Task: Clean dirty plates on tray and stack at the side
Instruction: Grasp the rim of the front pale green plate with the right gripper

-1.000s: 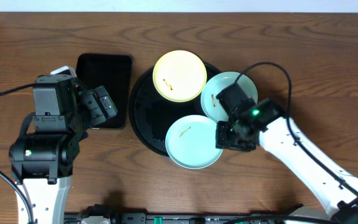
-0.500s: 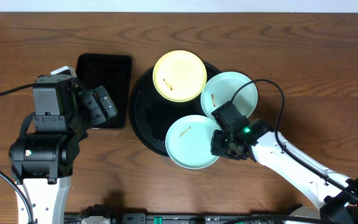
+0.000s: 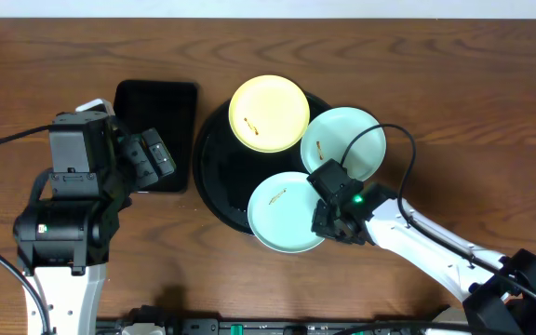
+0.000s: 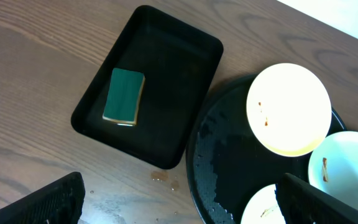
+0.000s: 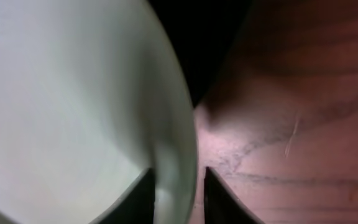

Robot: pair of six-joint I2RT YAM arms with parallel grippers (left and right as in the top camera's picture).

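The round black tray [image 3: 217, 172] holds a pale yellow plate [image 3: 268, 113] at the back, a mint-green plate [image 3: 347, 140] at the right and a second mint-green plate [image 3: 282, 212] at the front, each with a small brown smear. My right gripper [image 3: 328, 216] is at the front plate's right rim. In the right wrist view its fingers [image 5: 178, 186] are narrowly set on either side of that plate's rim [image 5: 173, 143], over the wood tabletop. My left gripper [image 4: 179, 205] is open and empty, above the tabletop left of the tray [image 4: 229, 162].
A smaller rectangular black tray [image 3: 156, 130] lies left of the round tray and holds a green sponge [image 4: 123, 96]. A few water drops [image 4: 160, 177] lie on the wood between the two trays. Bare brown tabletop [image 3: 463, 112] lies to the right.
My right gripper has moved left and toward the front, from beside the right mint plate to the front mint plate's rim. The left arm has not moved.
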